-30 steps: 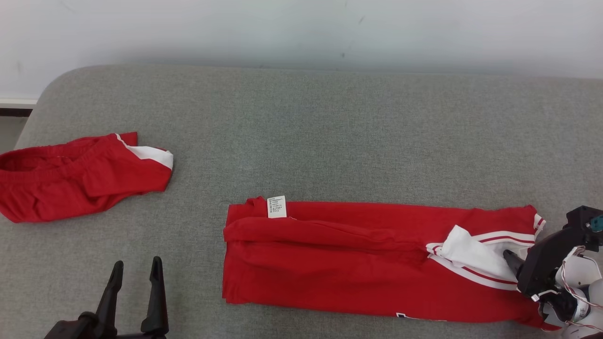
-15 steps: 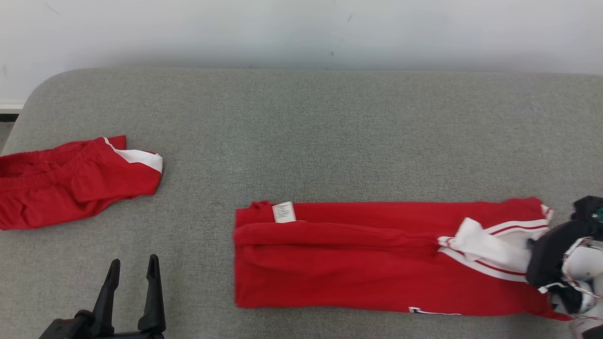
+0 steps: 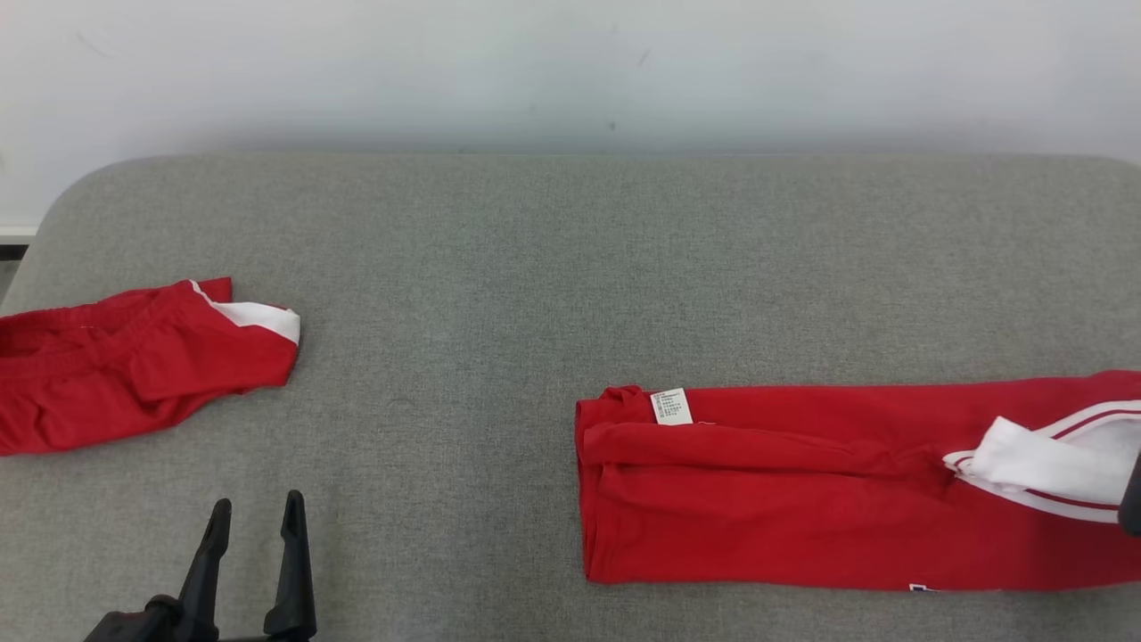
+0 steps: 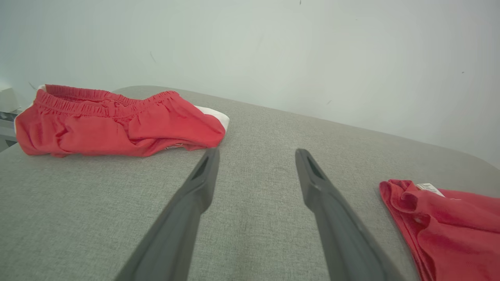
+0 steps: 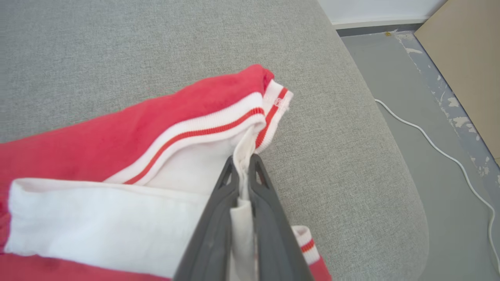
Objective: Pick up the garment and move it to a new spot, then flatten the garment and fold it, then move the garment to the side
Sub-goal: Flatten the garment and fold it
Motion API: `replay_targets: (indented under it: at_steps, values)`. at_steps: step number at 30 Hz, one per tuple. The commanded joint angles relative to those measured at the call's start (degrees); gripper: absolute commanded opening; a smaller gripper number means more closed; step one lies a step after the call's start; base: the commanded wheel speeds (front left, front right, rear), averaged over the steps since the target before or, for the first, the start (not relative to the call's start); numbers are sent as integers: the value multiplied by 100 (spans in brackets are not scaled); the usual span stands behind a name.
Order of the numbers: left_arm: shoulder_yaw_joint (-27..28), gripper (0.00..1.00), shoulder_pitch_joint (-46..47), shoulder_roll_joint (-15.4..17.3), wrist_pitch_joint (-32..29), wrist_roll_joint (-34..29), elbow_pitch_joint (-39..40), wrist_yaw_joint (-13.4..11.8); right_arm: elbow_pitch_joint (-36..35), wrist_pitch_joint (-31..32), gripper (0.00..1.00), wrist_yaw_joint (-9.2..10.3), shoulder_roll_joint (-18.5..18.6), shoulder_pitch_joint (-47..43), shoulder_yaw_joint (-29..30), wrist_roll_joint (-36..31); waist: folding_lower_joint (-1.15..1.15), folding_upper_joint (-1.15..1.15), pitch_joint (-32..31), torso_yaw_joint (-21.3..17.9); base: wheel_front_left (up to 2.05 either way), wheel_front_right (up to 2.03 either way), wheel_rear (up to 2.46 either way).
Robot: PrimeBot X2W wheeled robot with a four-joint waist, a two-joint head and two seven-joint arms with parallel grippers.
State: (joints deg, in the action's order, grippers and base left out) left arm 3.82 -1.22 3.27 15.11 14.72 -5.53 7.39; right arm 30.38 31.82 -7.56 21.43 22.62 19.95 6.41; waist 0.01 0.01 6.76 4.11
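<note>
garment (image 3: 802, 499): being judged soft, light | white striped edge (image 5: 203, 125) being pinched by right gripper (image 5: 243, 166) | left gripper (image 4: 258, 152) being held wide, away from garment

Grey padded surface (image 3: 535, 267), white wall (image 3: 535, 71) (scuffed floor (image 5: 390, 58)).

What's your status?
Right gripper shut on garment, white edge. Left gripper open, touching nothing. Garment folded in a long strip. Shorts far left, clear.

Care tag (image 3: 670, 406): white, at the left end of the red garment (image 3: 784, 499); rows of print too small to read.
Hem mark (image 3: 923, 588): white-edged patch on the garment's near edge; illegible.
</note>
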Motion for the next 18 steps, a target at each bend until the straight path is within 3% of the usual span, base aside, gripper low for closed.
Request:
replay_targets:
  at_steps: [1,12,18]
  values:
    - [10,100,-56,-14,3,17,-1,-2,-169,27,0,16,-104,-104,-64,3,-1,-1,-67,-17,0,0,0]
    - [6,100,-254,-26,3,14,-32,0,-1619,514,0,16,-696,-635,-1534,639,-1,-1,-405,-90,0,0,0]
    - [2,100,-325,-33,3,15,-32,-11,-1841,666,0,16,-878,-632,-2309,814,-1,-1,-524,-128,0,0,0]
